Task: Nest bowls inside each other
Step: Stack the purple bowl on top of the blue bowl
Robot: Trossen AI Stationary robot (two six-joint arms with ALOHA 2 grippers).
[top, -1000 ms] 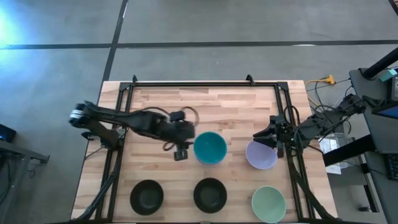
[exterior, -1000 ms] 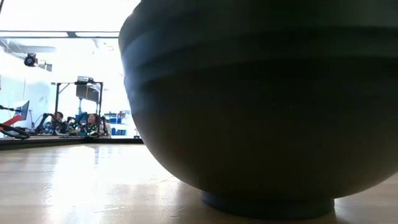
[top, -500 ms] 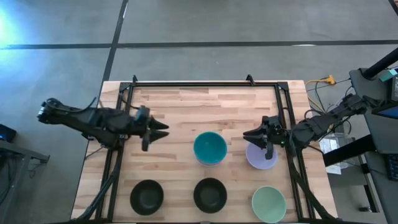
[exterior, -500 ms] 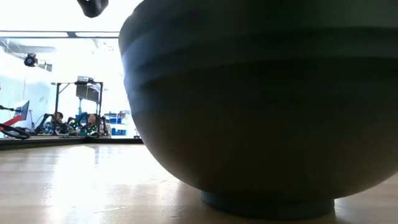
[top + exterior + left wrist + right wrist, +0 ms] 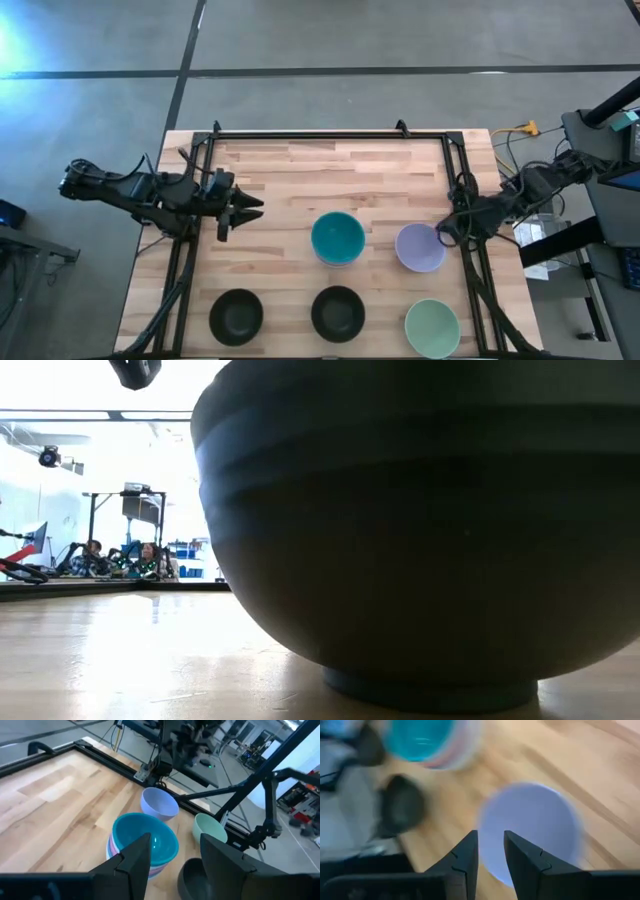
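A teal bowl (image 5: 337,238) (image 5: 145,837) tops a stack whose pink and pale rims show beneath it in the left wrist view. The lavender bowl (image 5: 420,248) (image 5: 530,827) stands alone to its right. Two black bowls (image 5: 236,313) (image 5: 337,312) and a pale green bowl (image 5: 432,327) (image 5: 210,826) line the near edge. My left gripper (image 5: 258,208) (image 5: 172,862) is open, left of the stack and pointing at it. My right gripper (image 5: 443,232) (image 5: 491,852) is open by the lavender bowl's right rim, touching nothing. No other bowls show on their own.
A black metal frame (image 5: 330,133) borders the table's far, left and right sides. Cables and equipment (image 5: 530,180) lie beyond the right edge. The low view is filled by one black bowl (image 5: 400,530). Bare wood lies across the far half of the table (image 5: 330,170).
My left gripper has drawn back from the teal stack toward the table's left edge and stays open. My right gripper reached left over the lavender bowl, then pulled back toward the right edge. The bowls have kept their places.
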